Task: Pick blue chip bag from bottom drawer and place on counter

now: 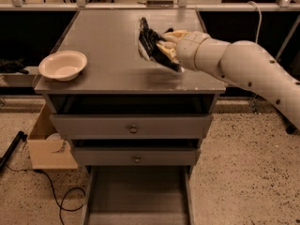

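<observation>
The blue chip bag point(149, 45), dark and crinkled with pale patches, stands on edge at the right middle of the grey counter point(112, 55). My gripper point(165, 49) reaches in from the right on the white arm and is letting go of the bag, its lower edge at or just above the counter surface. The bottom drawer point(137, 196) is pulled out at the foot of the cabinet, and its grey floor is bare.
A white bowl point(63, 65) sits at the counter's front left corner. Two upper drawers with round knobs point(133, 129) are slightly open. A cardboard box point(49, 144) and a black cable point(61, 196) lie on the speckled floor to the left.
</observation>
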Robot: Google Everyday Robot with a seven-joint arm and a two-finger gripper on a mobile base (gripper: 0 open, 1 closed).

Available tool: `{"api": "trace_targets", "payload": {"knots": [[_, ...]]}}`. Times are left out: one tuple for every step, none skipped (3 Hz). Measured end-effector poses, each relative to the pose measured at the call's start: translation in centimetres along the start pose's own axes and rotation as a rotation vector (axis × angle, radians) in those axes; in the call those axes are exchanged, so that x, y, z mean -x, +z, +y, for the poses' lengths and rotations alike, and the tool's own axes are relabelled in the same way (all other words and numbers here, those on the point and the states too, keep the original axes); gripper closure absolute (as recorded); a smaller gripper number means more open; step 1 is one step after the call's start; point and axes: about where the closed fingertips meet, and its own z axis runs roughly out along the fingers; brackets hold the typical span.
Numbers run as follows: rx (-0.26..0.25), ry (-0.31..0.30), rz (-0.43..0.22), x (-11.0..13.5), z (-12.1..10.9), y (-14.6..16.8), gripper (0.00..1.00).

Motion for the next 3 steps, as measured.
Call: {"api": "trace_targets", "payload": {"knots": [[0.000, 0.000, 0.000, 0.00, 0.00, 0.00, 0.06], [0.000, 0.000, 0.000, 0.01, 0.01, 0.01, 0.00], [0.000, 0.000, 0.000, 0.01, 0.01, 0.01, 0.00]]}}
